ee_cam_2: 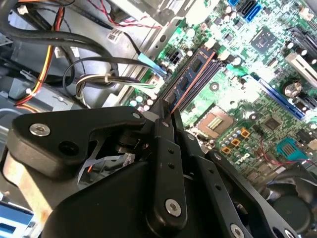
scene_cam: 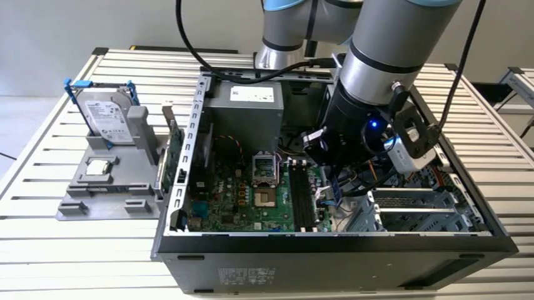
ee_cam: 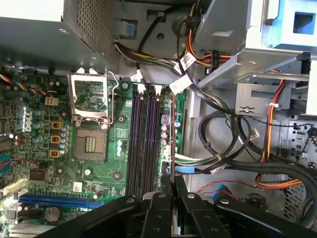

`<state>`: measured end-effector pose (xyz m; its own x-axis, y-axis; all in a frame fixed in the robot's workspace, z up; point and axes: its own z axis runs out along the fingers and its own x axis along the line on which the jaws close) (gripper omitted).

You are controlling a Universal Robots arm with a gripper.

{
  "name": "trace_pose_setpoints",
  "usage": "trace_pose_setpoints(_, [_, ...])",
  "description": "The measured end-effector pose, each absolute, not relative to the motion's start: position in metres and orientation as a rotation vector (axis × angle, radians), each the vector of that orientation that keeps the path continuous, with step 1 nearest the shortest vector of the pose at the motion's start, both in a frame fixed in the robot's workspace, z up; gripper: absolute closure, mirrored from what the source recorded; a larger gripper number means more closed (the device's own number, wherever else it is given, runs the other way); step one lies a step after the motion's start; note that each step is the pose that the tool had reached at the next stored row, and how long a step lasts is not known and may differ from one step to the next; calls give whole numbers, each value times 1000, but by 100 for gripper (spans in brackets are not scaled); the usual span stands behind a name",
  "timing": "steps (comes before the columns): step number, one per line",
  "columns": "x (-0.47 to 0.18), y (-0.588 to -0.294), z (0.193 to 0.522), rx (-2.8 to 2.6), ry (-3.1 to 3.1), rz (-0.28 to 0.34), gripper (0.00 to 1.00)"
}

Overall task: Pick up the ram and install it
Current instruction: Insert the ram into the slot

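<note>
Exterior view: open computer case (scene_cam: 334, 262) lying on the slatted table (scene_cam: 50, 262), taking up its middle. Arm (scene_cam: 379, 56) reaching down into the case over the memory slots (scene_cam: 302, 203), beside the CPU socket (scene_cam: 262, 169). Toward the table edge on the exterior view's left, a grey fixture (scene_cam: 84, 200) carrying the blue-framed hard drive (scene_cam: 107, 119), upright. Between fixture and case wall, the wider expansion card (scene_cam: 172, 156) with its metal bracket, on edge. Fingertips masked here by the black wrist body and its camera (scene_cam: 413, 140).

Second wrist view: pincer (ee_cam_2: 166, 111) closed, fingers pinched flat on the near end of the ram (ee_cam_2: 190, 79). Ram upright on its long edge, running away from the fingertips along the slot row, dark chips on its face. Black cables (ee_cam_2: 99, 64) just beside it, on the side away from the socket.

First wrist view: ram (ee_cam: 171, 134) edge-on as a thin line, held above the board, off to the cable side of the slots. Neighbouring dark slots (ee_cam: 143, 144) bare. Fingertips (ee_cam: 166, 183) clamped on the stick's end.

Progress, as a judgement: pick-up done, stick carried to the motherboard but not yet lined up with its slot. Pressing home still to come.

Hard to make out: the state of the end latches; the near end of the ram, covered by the fingers.
</note>
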<state>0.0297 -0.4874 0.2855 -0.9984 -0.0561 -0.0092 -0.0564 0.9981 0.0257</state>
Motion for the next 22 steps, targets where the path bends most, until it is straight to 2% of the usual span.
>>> trace_pose_setpoints(22, [23, -487, 280, 30, 3132, 39, 100])
